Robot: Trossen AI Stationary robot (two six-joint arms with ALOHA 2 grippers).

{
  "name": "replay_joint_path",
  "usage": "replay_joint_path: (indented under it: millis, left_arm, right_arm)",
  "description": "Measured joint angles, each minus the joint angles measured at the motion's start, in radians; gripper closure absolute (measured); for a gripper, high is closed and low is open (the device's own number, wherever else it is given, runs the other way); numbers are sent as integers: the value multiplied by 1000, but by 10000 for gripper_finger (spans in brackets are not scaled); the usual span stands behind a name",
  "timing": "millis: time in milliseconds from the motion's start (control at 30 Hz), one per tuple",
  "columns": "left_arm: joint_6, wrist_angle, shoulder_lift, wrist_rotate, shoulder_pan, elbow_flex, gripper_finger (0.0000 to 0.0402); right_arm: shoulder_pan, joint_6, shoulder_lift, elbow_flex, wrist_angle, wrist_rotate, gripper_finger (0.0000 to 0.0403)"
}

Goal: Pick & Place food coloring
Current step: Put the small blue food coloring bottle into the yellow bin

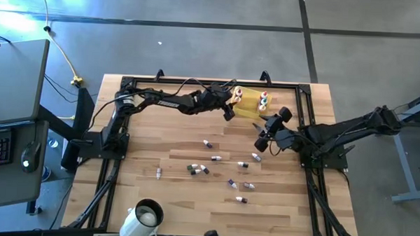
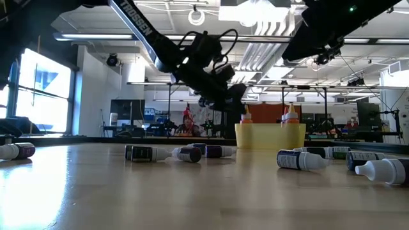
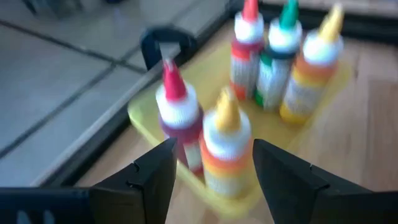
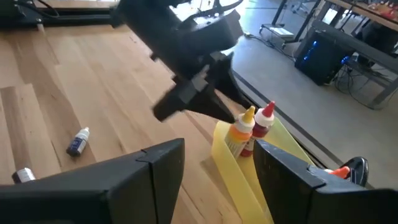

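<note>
The food coloring is a set of tiny capped bottles. Several stand upright in the yellow tray (image 1: 247,109) at the table's far middle: a yellow-capped one (image 3: 227,146) and a red-capped one (image 3: 177,115) nearest my left gripper, and three more (image 3: 283,62) behind. Several others (image 1: 215,167) lie on their sides on the wood. My left gripper (image 3: 214,180) is open at the tray's left end, its fingers just short of the yellow-capped bottle. My right gripper (image 1: 263,137) hangs open over the table on the near side of the tray, nothing between its fingers.
A white mug (image 1: 147,217) sits at the near edge, left of centre. A black frame (image 1: 197,82) runs along the table's borders, close behind the tray. Loose bottles (image 2: 303,160) dot the middle; bare wood lies at the near right.
</note>
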Motion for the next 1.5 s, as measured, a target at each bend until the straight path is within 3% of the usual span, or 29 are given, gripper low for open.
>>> replay_joint_path:
  millis: [233, 333, 667, 933, 1067, 1300, 1500]
  left_arm:
    - [48, 90, 20, 3, 5, 1, 195]
    - [84, 90, 20, 46, 4, 2, 195]
    - [103, 95, 19, 39, 18, 2, 198]
    - [104, 106, 19, 125, 24, 2, 266]
    - [104, 106, 19, 123, 24, 2, 286]
    - [108, 93, 18, 42, 24, 2, 288]
    - [163, 84, 15, 36, 22, 2, 288]
  right_arm:
    - [0, -26, -8, 0, 15, -8, 218]
    - [0, -27, -8, 0, 16, -25, 218]
    - [0, -27, -8, 0, 54, -35, 218]
    - [0, -27, -9, 0, 60, -41, 218]
    - [0, -27, -9, 0, 60, -41, 218]
    - [0, -27, -9, 0, 61, -56, 218]
    - [0, -27, -9, 0, 62, -85, 218]
